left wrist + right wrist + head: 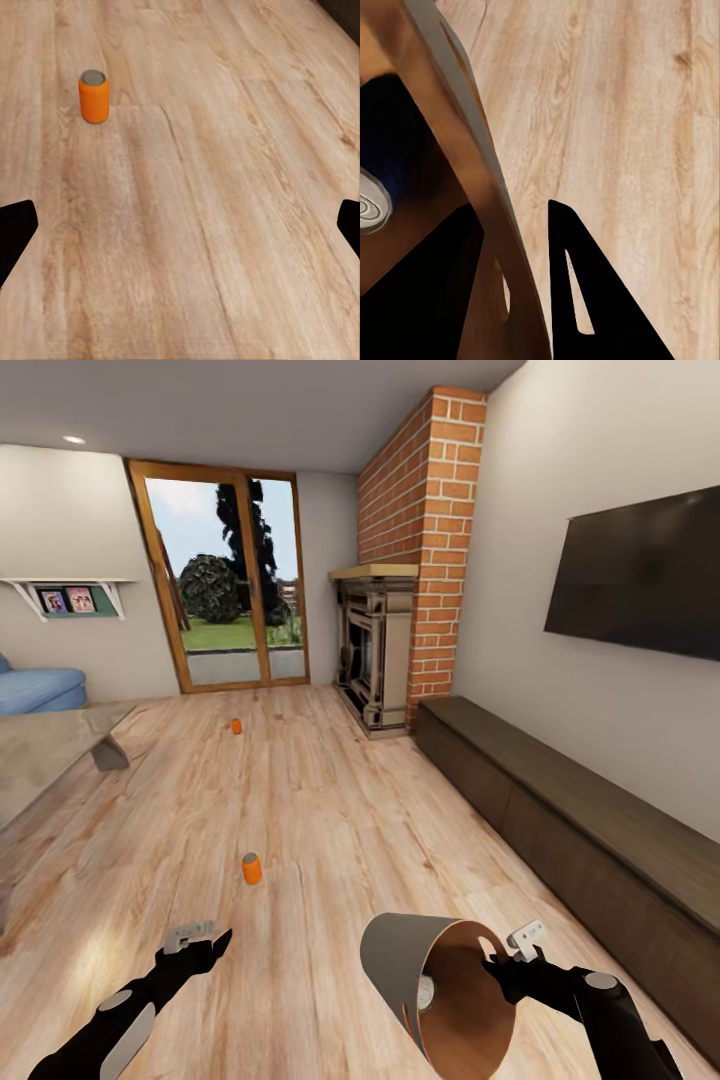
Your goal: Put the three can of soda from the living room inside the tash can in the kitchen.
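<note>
Starting at the left of the head view: a blue sofa (38,688) stands against the far wall, with a glass coffee table (50,745) in front of it. The left gripper (200,940) hangs low over the wood floor (330,810), its fingers spread wide and nothing between them; in the left wrist view the two fingertips sit at opposite edges with bare planks between. One soda can (251,868) stands upright on the floor just ahead of this gripper, apart from it. A second soda can (236,726) stands farther off, toward the glass doors (225,585). Right of centre, the trash can (445,990) is held tilted, its open mouth facing the camera. The right gripper (500,965) is clamped on its rim; the right wrist view shows one finger inside and one outside the wall. A third can's silver top (371,202) shows inside the bin. Further right stand the brick fireplace (400,590), a low dark cabinet (570,820) and a wall television (640,575).
</note>
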Robot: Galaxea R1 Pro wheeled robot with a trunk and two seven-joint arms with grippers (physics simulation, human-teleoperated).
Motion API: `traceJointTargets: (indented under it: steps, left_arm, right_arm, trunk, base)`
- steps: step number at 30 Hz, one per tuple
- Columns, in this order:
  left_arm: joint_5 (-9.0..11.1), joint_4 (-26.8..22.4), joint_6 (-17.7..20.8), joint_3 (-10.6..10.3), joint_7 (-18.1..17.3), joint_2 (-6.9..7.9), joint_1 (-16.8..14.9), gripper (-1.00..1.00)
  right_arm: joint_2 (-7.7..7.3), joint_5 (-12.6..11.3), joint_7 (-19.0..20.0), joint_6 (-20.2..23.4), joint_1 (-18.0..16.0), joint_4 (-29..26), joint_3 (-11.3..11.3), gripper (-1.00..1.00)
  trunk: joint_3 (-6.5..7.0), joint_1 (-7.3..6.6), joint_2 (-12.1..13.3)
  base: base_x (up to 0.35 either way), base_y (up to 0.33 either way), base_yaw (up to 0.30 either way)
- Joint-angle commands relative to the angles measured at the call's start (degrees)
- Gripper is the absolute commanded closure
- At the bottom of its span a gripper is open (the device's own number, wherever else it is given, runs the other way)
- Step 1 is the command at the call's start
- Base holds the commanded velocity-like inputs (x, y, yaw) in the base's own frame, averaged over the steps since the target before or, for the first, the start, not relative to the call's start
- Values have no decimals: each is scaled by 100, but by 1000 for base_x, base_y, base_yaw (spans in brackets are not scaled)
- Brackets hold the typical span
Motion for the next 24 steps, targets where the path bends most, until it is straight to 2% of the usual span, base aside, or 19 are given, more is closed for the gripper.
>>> traceJointTargets:
  steps: [1,11,19,24]
  left_arm:
    - [0,0,1,-1,-3,0,0,-100]
    - [-23,0,11,-4,-13,2,0,-100]
    - [-26,0,14,-4,-13,3,0,-100]
    - [-4,0,14,-4,-18,7,0,-100]
  right_arm:
    - [1,-51,33,16,-3,-4,-2,100]
    - [-8,-86,25,19,-3,-4,-47,100]
    - [-1,-126,-416,83,-44,-4,-69,100]
    - [11,-133,-550,599,-238,-6,-24,100]
  trunk:
    - [1,0,0]
    - [1,0,0]
    - [1,0,0]
    - [1,0,0]
  base:
    - [273,0,48]
    - [314,0,10]
    - [324,0,1]
    - [285,0,0]
